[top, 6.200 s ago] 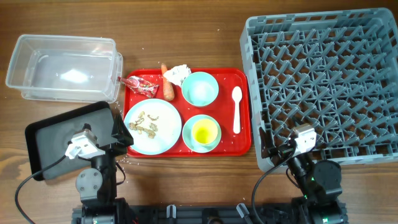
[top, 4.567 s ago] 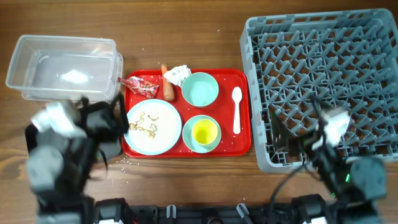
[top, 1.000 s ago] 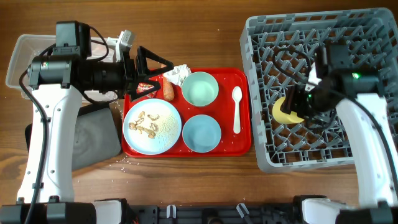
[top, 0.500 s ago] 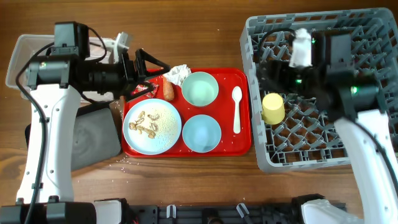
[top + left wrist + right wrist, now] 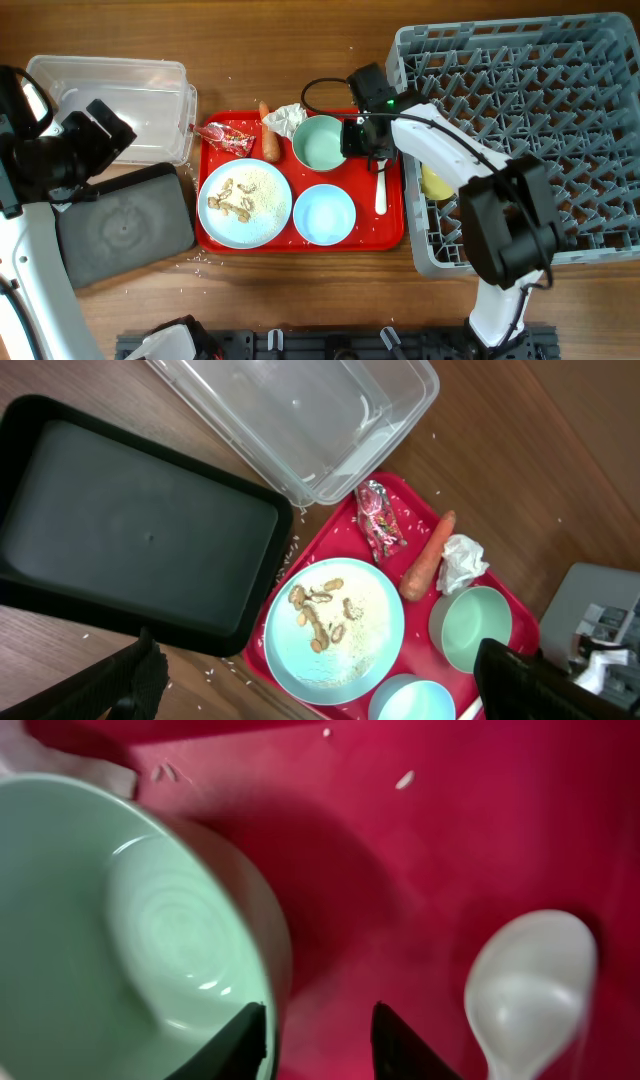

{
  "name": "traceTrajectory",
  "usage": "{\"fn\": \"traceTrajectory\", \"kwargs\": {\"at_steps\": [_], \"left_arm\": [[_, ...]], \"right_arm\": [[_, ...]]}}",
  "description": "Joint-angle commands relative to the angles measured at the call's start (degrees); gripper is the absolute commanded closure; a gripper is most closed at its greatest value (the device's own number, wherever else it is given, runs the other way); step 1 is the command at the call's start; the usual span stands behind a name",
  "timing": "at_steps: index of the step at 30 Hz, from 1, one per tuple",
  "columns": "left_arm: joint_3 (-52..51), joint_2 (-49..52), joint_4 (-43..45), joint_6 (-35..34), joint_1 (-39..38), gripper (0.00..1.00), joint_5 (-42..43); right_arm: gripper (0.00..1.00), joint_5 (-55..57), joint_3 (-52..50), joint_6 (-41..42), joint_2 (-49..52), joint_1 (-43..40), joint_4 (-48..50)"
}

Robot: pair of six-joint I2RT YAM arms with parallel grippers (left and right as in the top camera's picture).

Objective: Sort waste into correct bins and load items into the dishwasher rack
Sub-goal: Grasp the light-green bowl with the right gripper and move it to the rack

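Tabletop: bare wood (image 5: 300, 60); pale crumbs (image 5: 200, 262) scattered at the near edge of the black tray.
Dishwasher rack: grey crate (image 5: 405, 60) filling the right side, peg lattice up.
Yellow cup: (image 5: 432, 185) inside the rack at its left wall, partly hidden under the right arm.
Red serving tray: (image 5: 378, 232) at centre, just left of the rack, carrying the dishes and most of the waste.
Mint-green bowl: (image 5: 318, 145) upright at the far middle of the red tray.
Light blue bowl: (image 5: 325, 214) upright, just near of the mint bowl.
Plate: (image 5: 270, 222) on the near-left part of the red tray, with tan food scraps (image 5: 232, 198) lying on it.
Spoon: white (image 5: 380, 195), lying along the tray's right edge, its head pointing far and its handle pointing near.
Snack wrapper: red (image 5: 228, 137), far-left corner of the red tray.
Carrot piece: (image 5: 268, 138) just right of the wrapper, lying far-to-near.
Tissue: (image 5: 287, 118) at the tray's far edge, touching the mint bowl's far-left rim.
Clear tub: (image 5: 40, 70) far left on the tabletop.
Black tray: (image 5: 125, 225) just near of the tub, left of the red tray.
Right pincer: (image 5: 318, 1015) low over the red tray between the mint bowl and the spoon's head; fingers parted, one at the bowl's right rim, the other over bare tray; nothing gripped.
Left pincer: (image 5: 320, 665) raised over the left side, looking down on the tub, black tray and plate; fingers spread wide, holding nothing.
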Motion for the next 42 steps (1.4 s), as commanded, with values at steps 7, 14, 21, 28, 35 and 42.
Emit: {"fn": "traceTrajectory", "kwargs": {"at_steps": [7, 14, 21, 28, 35, 42], "left_arm": [[0.72, 0.02, 0.35, -0.5, 0.28, 0.0, -2.21], [0.72, 0.02, 0.33, -0.5, 0.28, 0.0, -2.19], [0.72, 0.02, 0.35, -0.5, 0.28, 0.0, -2.19], [0.72, 0.02, 0.33, -0.5, 0.28, 0.0, -2.19], [0.72, 0.02, 0.35, -0.5, 0.28, 0.0, -2.21], [0.72, 0.02, 0.35, -0.5, 0.28, 0.0, -2.19]], "right_arm": [[0.96, 10.51, 5.03, 0.24, -7.58, -1.75, -6.54], [0.96, 57.24, 7.45, -2.73, -26.75, -2.25, -14.1], [0.96, 72.15, 5.51, -11.19, -19.47, -14.03, -10.88], [0.96, 71.19, 5.51, -26.93, -7.89, -21.92, -1.7], [0.96, 68.63, 5.49, -26.84, -3.13, -20.52, -2.01], [0.73, 50.6, 6.08, -22.6, -6.91, -16.06, -10.6]]}}
